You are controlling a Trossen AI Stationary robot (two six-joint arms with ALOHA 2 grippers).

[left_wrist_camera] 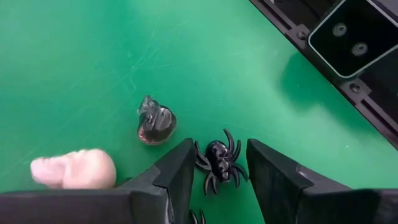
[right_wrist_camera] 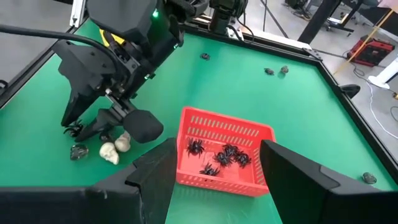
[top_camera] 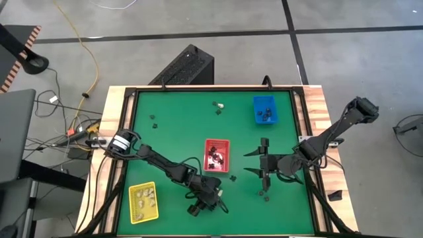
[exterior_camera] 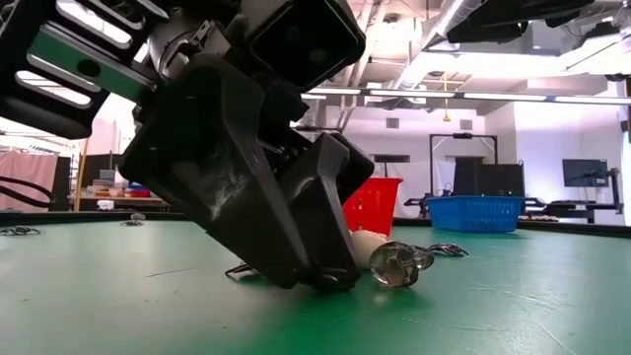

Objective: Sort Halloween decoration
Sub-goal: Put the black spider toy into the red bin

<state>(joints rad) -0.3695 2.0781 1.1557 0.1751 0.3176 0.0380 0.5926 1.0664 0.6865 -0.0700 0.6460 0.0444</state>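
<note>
Left wrist: end effector (left_wrist_camera: 219, 171) straddles spider (left_wrist_camera: 219, 160).

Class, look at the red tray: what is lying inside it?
Inside the red tray lie several black spiders. Its near wall hides part of the floor, so an exact count is not possible.

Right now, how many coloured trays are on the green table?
3: the yellow tray sits near the front-left corner, the red tray in the middle, and the blue tray toward the back right. None looks hidden by the arms.

Green table (top_camera: 178, 106) (trays (top_camera: 217, 155), scattered decorations (top_camera: 218, 104))
</note>
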